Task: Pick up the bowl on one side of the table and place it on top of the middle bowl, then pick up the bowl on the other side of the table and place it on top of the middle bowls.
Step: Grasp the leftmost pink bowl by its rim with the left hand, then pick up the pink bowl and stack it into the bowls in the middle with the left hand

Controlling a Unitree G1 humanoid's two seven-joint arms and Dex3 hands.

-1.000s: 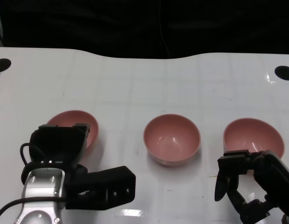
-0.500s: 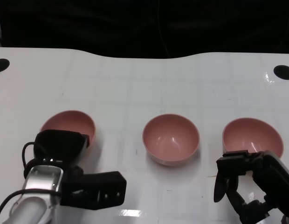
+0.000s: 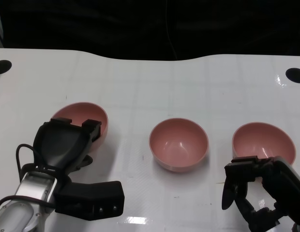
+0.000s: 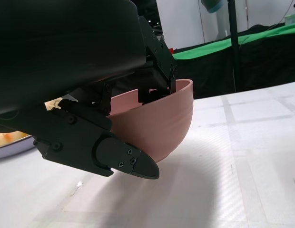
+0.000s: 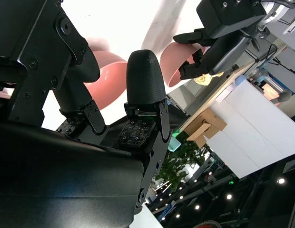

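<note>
Three pink bowls stand in a row on the white table [image 3: 155, 87]. My left hand [image 3: 65, 145] grips the left bowl [image 3: 84, 117] by its near rim. In the left wrist view this bowl [image 4: 162, 118] hangs tilted just above the table over its shadow, with fingers [image 4: 154, 90] hooked over the rim and the thumb under it. The middle bowl [image 3: 179, 144] sits upright and empty. The right bowl [image 3: 263, 139] rests on the table. My right hand [image 3: 259, 195] is just in front of it, fingers apart, holding nothing. The right wrist view shows the left hand [image 5: 223, 26] with its bowl [image 5: 178, 64].
A black round hole lies at each far corner of the table [image 3: 2, 66] [image 3: 295, 75]. The table's far edge curves against a dark background. Bare white surface separates the bowls.
My left hand has taken hold of the left bowl's rim and raised it a little off the table, tilting it. The right hand and the other two bowls have not moved.
</note>
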